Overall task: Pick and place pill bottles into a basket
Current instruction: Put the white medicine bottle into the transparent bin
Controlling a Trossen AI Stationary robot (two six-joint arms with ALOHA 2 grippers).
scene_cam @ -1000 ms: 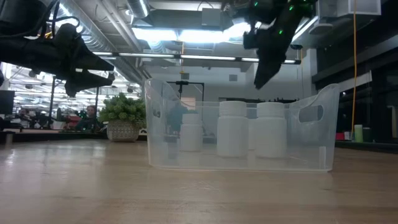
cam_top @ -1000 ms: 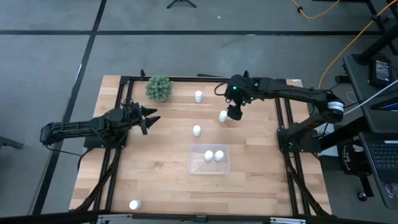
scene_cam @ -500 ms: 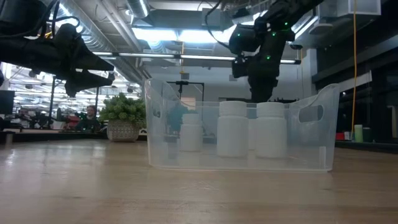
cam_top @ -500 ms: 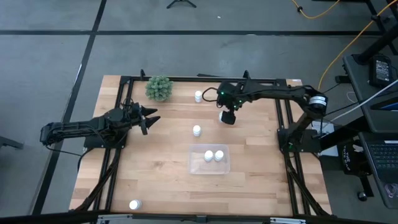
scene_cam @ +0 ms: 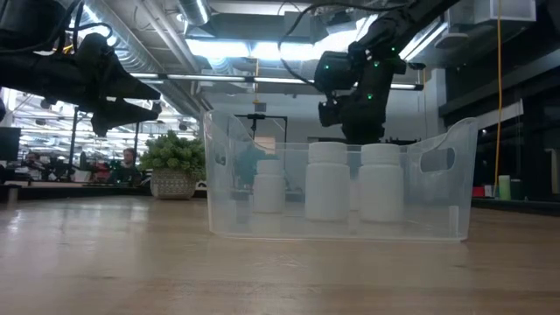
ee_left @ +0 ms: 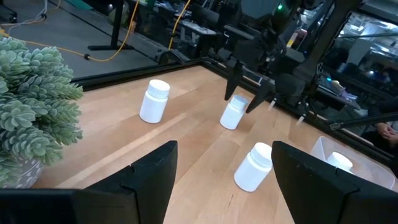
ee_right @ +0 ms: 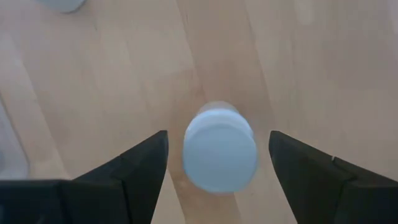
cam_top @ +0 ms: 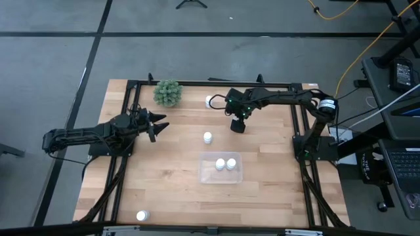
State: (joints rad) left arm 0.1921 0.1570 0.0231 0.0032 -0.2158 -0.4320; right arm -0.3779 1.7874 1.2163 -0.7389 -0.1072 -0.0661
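My right gripper [ee_right: 217, 171] hangs straight over an upright pill bottle [ee_right: 220, 154], fingers spread wide to either side of its white cap and gripping nothing yet; from above, that arm hides the bottle near the back middle of the table [cam_top: 170, 190]. My worry is the descent: the cap looks roughly centred between my fingers, but if I come down skewed, one fingertip could land on the cap or nudge the bottle over, and a round bottle on smooth wood would likely roll off. Closing too high, on the cap alone, might let it slip on the way to the basket [cam_top: 204, 177], which sits nearer the front and already holds two bottles. Another bottle [cam_top: 209, 101] stands just beside my wrist and one [cam_top: 207, 137] lies between me and the basket; a careless swing could knock either. My left gripper [cam_top: 157, 123] waits open near the plant [cam_top: 168, 93].
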